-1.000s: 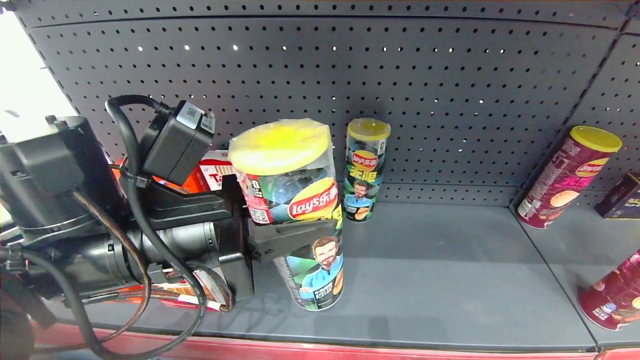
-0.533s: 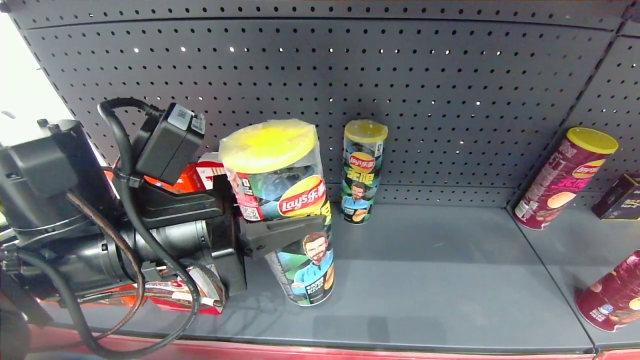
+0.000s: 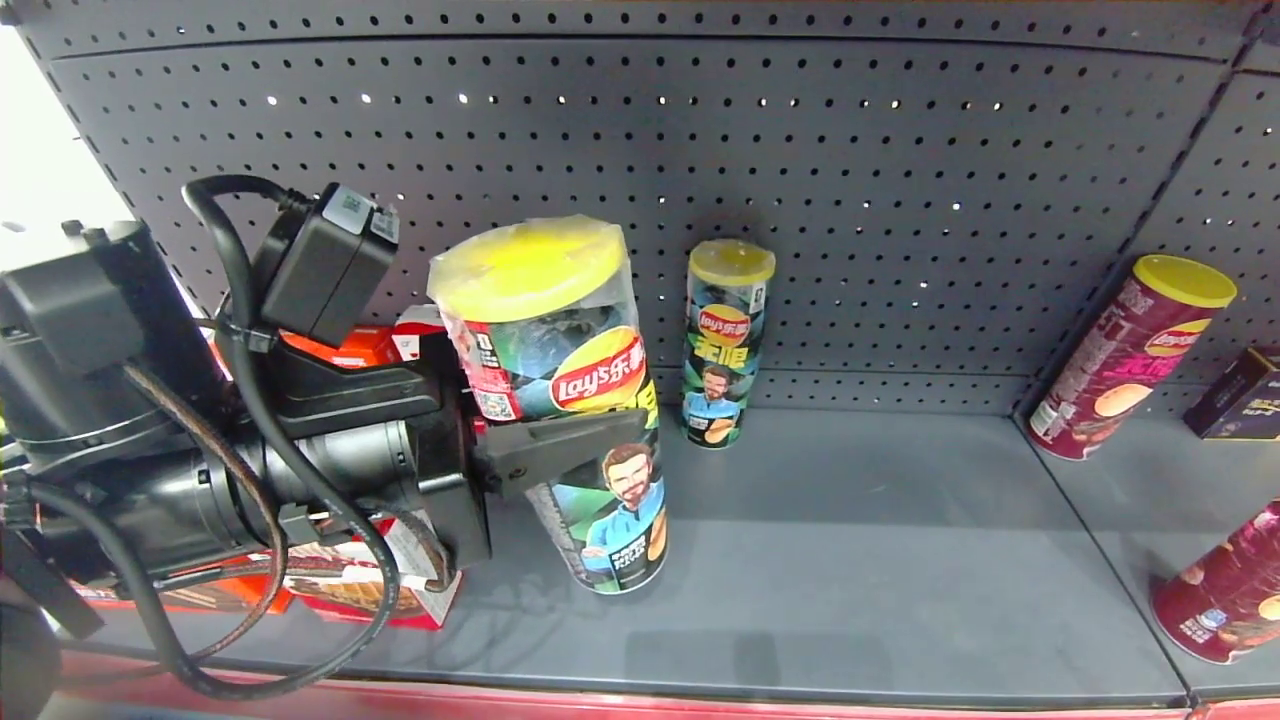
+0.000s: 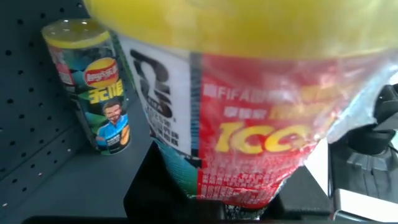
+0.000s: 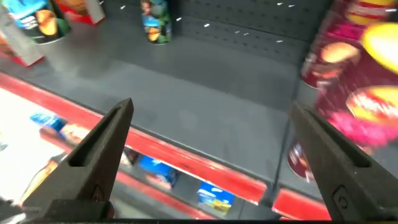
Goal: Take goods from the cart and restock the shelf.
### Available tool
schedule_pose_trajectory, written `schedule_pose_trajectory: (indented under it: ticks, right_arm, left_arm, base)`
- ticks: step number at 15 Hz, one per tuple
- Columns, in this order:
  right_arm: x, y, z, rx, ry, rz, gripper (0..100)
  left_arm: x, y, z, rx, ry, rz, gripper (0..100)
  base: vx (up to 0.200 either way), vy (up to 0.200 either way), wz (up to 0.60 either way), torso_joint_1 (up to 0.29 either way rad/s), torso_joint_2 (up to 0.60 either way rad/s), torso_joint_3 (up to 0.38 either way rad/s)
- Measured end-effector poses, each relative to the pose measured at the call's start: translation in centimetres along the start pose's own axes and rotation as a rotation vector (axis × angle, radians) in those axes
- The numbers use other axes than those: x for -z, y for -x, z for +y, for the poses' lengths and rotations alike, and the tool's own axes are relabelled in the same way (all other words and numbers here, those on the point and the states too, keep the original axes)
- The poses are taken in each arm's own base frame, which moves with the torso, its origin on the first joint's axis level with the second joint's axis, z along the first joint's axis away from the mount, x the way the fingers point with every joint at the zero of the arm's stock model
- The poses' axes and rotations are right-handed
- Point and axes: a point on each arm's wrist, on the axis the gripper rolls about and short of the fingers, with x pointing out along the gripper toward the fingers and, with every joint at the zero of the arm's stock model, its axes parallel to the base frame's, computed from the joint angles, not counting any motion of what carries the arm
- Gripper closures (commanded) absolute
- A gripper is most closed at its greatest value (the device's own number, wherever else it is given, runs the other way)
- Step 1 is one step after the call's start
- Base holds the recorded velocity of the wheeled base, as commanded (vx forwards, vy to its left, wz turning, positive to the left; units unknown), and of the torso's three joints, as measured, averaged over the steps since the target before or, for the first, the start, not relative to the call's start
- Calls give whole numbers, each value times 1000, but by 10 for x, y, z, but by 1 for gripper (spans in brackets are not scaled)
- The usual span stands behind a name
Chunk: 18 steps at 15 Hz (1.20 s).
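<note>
Dark grey metal shelf (image 3: 850,560) with a perforated back panel (image 3: 800,150). A small green chip can with a yellow lid (image 3: 726,345) stands against the panel. Left of it and nearer the shelf front, the left gripper (image 3: 575,440) has its fingers clamped around the middle of a matching green yellow-lidded can (image 3: 560,330), which is roughly upright. Well forward of the small can, out past the shelf's red edge, the right gripper (image 5: 211,109) has its fingers spread wide apart.

Left arm housing (image 3: 300,480): black cylindrical wrist section joined to a blocky black link.
Wrist camera (image 3: 320,265): black box with white code stickers on top.
Cabling: thick black cable (image 3: 232,270), tied off; brown braided cable (image 3: 240,480).
Left end effector (image 3: 590,400): flat, tapered, matte-black finger.
Right end effector (image 5: 211,106): two dark grey wedge-shaped fingers, each with a round recess near the base.
</note>
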Motion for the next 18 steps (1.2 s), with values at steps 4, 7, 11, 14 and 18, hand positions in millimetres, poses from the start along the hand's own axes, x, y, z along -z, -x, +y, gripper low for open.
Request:
schedule_pose_trajectory:
  ticks: [4, 7, 11, 14, 18]
  right_arm:
    - [-30, -35, -10, -123, -4, 28, 0]
    - [-45, -81, -15, -188, -3, 33, 0]
    - [-51, -143, -16, -244, 10, 43, 0]
    - [-56, -183, -17, -260, 15, 54, 0]
    - [-64, -247, -20, -362, 38, -18, 0]
  left_arm:
    - [-1, -4, 5, -6, -3, -3, 100]
    - [-2, -6, 8, -17, -6, -6, 100]
    - [-2, -5, 11, -32, -7, -5, 100]
    - [-3, -5, 13, -36, -9, -8, 100]
    - [-5, -5, 14, -32, -8, -8, 100]
  base:
    - [0, 0, 0, 0, 0, 0]
    - [0, 0, 0, 0, 0, 0]
    - [0, 0, 0, 0, 0, 0]
    - [0, 0, 0, 0, 0, 0]
    - [0, 0, 0, 0, 0, 0]
